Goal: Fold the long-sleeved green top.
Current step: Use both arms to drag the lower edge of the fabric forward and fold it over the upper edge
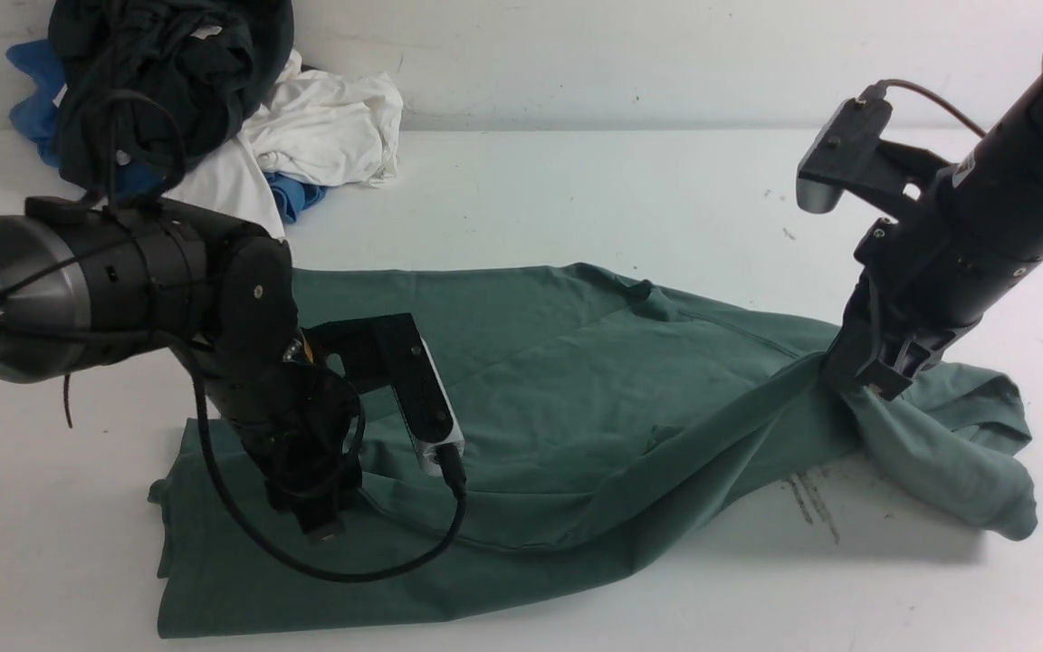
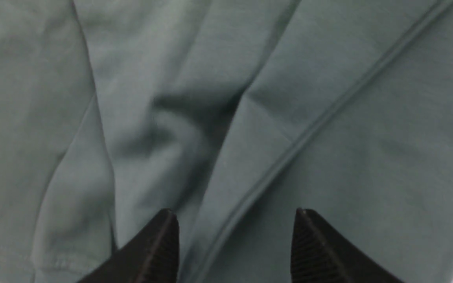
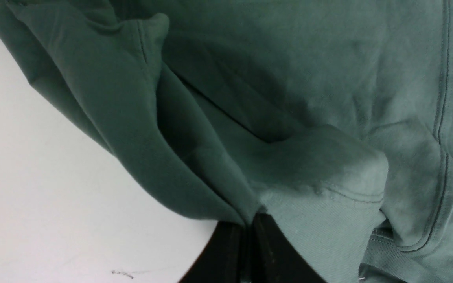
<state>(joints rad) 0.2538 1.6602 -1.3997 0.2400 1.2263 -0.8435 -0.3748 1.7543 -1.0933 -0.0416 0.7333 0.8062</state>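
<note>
white table (image 1: 576, 181) under a pale wall, with a heap of clothes (image 1: 196, 109) in dark, white and blue at its far left corner. the green long-sleeved top (image 1: 558, 380) lies spread across the near middle. my left gripper (image 2: 234, 215) hangs just over its fabric, jaws spread, holding nothing. my right gripper (image 3: 250, 232) is pinched on a bunch of the top at its right end, raised off the table.
</note>
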